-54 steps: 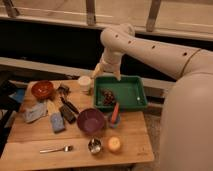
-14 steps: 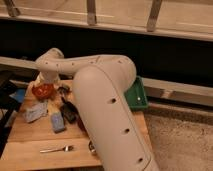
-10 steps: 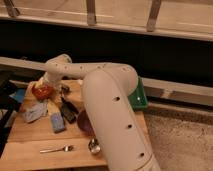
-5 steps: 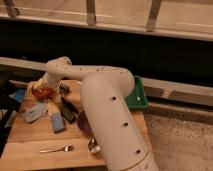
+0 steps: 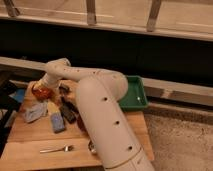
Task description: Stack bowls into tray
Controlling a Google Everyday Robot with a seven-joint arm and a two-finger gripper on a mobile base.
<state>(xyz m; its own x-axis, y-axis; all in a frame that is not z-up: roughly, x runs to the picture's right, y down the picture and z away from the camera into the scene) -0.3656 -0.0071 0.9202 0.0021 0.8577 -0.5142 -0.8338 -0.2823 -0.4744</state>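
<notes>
You see one orange-red bowl (image 5: 42,93) — gripper (image 5: 40,88) at it, fingers spread — and one green tray (image 5: 136,95) at the right edge of the table (image 5: 30,142).

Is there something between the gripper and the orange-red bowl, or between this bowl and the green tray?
Nothing visible separates the gripper from the orange-red bowl at the table left end. Toward the green tray, dark objects lie beside the bowl, and the robot's own arm hides the rest of the way.
</notes>
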